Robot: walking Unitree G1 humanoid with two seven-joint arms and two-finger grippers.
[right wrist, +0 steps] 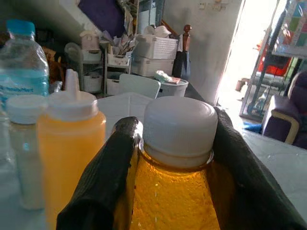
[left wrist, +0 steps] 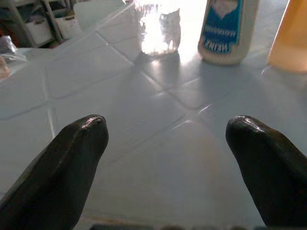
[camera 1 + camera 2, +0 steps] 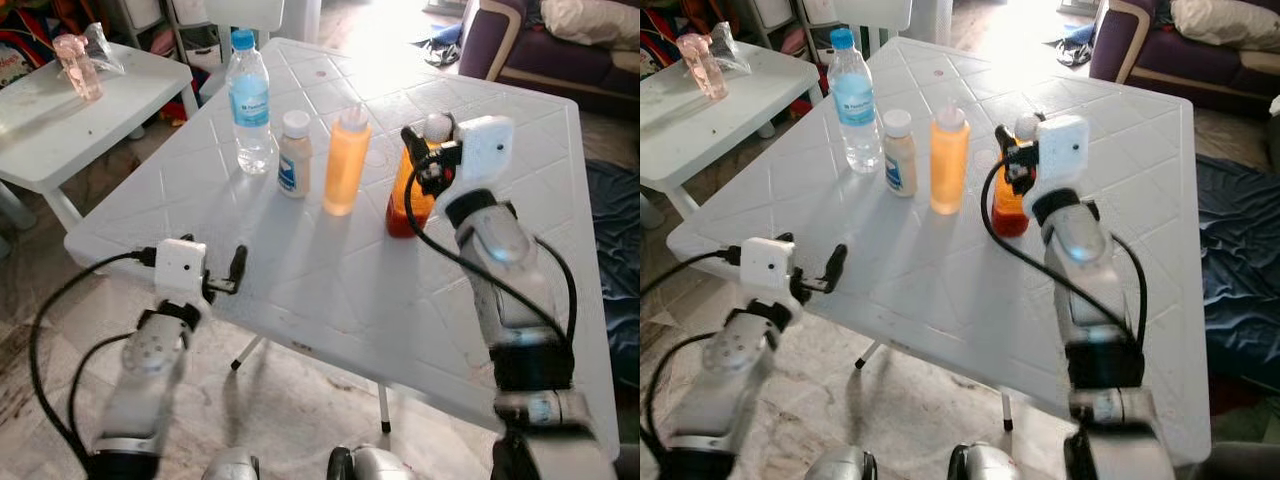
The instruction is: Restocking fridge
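Orange bottle (image 1: 175,201) is pinched high at the neck btwn right gripper (image 3: 428,168) fingers, so swing/slip is risked w/ squeeze bottle (image 3: 346,160) just beside; left gripper (image 2: 170,163) fingers are spread wide, nothing held.

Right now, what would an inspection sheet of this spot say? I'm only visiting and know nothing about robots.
Surface: white plastic table, patterned top, dry as far as seen.
Job's things: water bottle, small white jar, yellow squeeze bottle and orange bottle stand upright in a row.
Clutter: a pink bottle on a second white table.
Grippers: right gripper has its fingers closed round the orange bottle's neck; left gripper is open, low over the near table edge, holding nothing.
Cables: black cables loop along both arms.
Surroundings: purple sofa, dark cloth on the floor, storage shelves.
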